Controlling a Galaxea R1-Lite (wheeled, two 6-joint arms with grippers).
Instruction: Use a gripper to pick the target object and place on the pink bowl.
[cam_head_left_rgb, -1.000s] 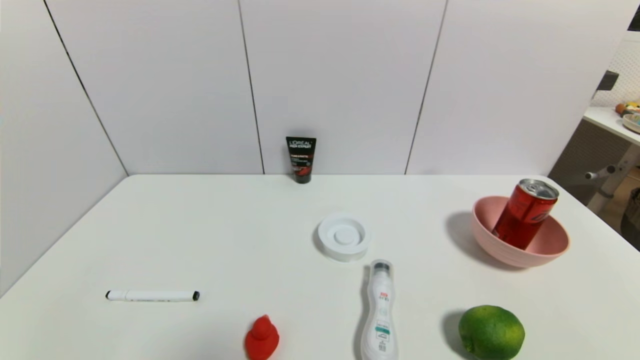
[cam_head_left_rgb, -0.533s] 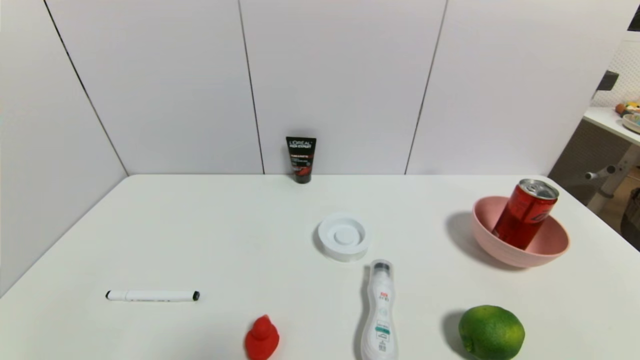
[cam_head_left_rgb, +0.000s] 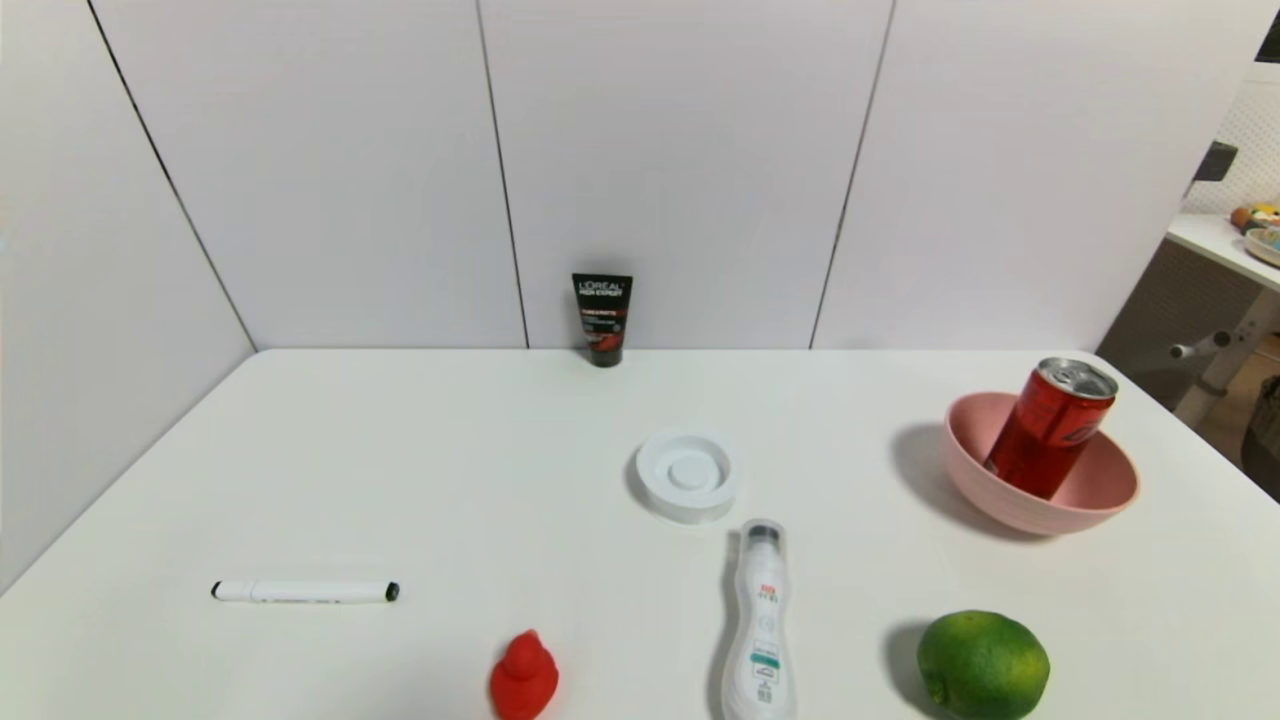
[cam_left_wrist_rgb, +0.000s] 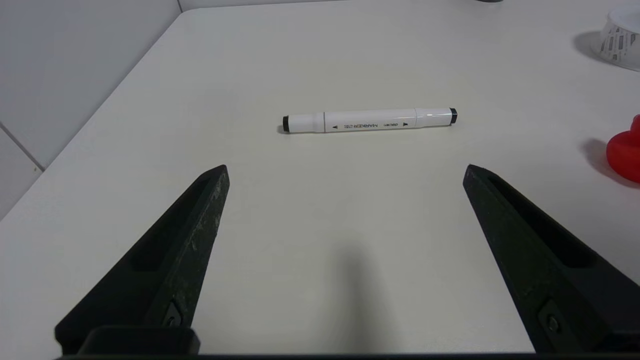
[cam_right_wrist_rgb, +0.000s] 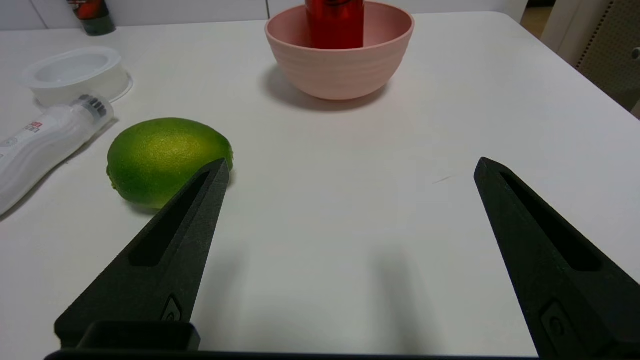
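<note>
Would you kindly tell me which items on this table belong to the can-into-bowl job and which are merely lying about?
Job:
- red can, standing tilted inside the bowl
- pink bowl
- right tool, open, holding nothing, apart from the bowl

Lying about:
- lime
- white bottle
- white disc
- red duck
- marker
- black tube
- left tool, open, idle

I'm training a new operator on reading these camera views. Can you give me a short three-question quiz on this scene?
1. True or false: the red can stands inside the pink bowl.
2. Which lies nearest the lime? A) marker B) white bottle C) black tube
3. Fill in: both the left gripper and the right gripper are ____ and hold nothing.

Key: 1 true; 2 B; 3 open.
</note>
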